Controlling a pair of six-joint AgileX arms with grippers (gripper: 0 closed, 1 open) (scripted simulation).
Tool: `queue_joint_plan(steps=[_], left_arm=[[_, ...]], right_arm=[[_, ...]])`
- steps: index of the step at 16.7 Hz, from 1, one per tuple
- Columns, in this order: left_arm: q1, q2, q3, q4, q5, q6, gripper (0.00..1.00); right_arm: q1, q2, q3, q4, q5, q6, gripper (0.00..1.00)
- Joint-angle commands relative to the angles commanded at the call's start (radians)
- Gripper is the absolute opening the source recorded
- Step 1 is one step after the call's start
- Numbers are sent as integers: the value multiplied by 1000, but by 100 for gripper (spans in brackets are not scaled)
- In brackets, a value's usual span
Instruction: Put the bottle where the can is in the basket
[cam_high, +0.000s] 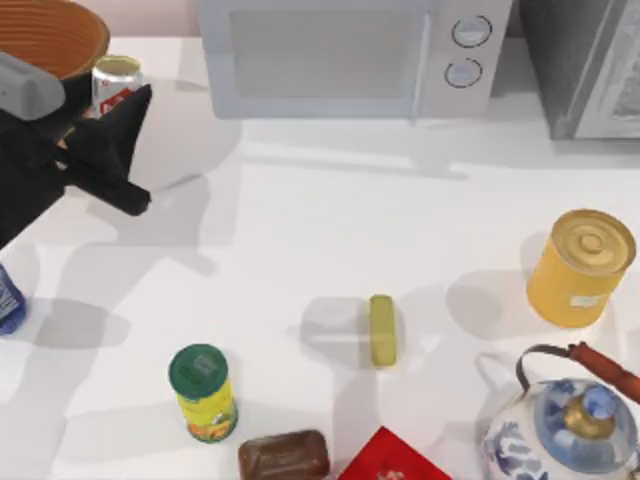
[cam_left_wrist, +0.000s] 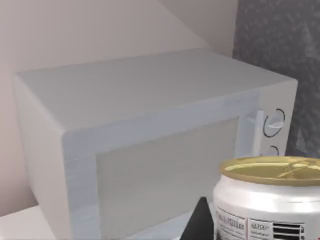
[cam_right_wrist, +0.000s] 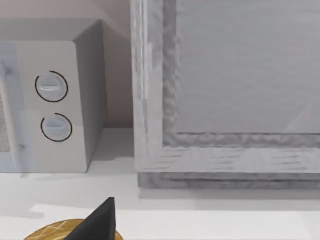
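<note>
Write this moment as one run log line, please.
left claw: at can, beside basket | bottle: table's left edge | right arm: parked

You have the basket (cam_high: 50, 35) at the bench's (cam_high: 300, 240) far left corner, with the can (cam_high: 115, 80) just to its right, seemingly outside it, between the left end effector's (cam_high: 125, 150) fingers. The microwave (cam_high: 350, 55) stands along the back. The bottle (cam_high: 8, 298) sits at the left edge, the lidded container (cam_high: 203, 392) near the front, the large tin (cam_high: 580, 268) far right, the teapot (cam_high: 565, 430) in front of it.
</note>
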Motion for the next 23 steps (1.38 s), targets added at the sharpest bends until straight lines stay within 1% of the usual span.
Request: queue_joint_plan(steps=[11,23], left_arm=[[-48,469,218,339,235,30,0],[-104,944,417,603,550,50,0]], right_arm=[[0,0,0,0,0,0,100],[0,0,0,0,0,0,100]])
